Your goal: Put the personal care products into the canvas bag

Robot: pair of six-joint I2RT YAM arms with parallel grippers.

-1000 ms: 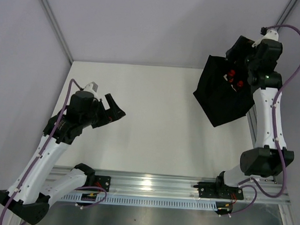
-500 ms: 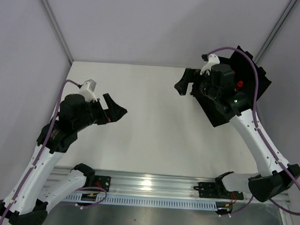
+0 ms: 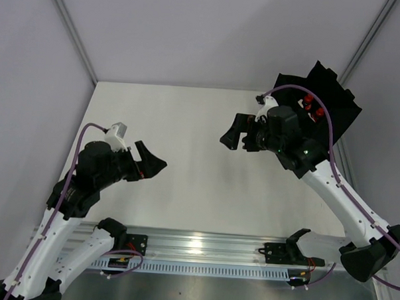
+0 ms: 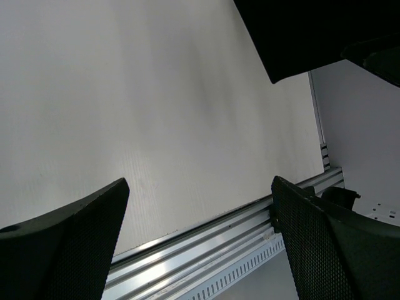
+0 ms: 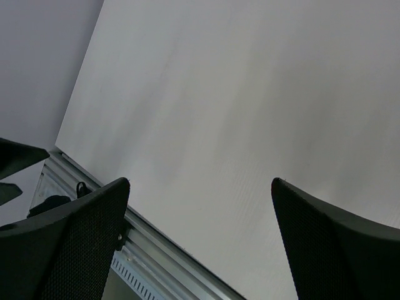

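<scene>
— Right claw [image 3: 232, 135] is swinging out from the canvas bag [image 3: 332, 89], gaping wide, carrying nothing.
— Left claw [image 3: 149, 162] is hanging open, empty too. Red caps [image 3: 309, 100] are peeking inside the bag, behind the right claw; others possibly buried.

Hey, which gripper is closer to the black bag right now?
Right. The right gripper hovers open just left of the black bag, which sits at the far right corner of the table. The left gripper hangs open over the table's left side, much farther away.
</scene>
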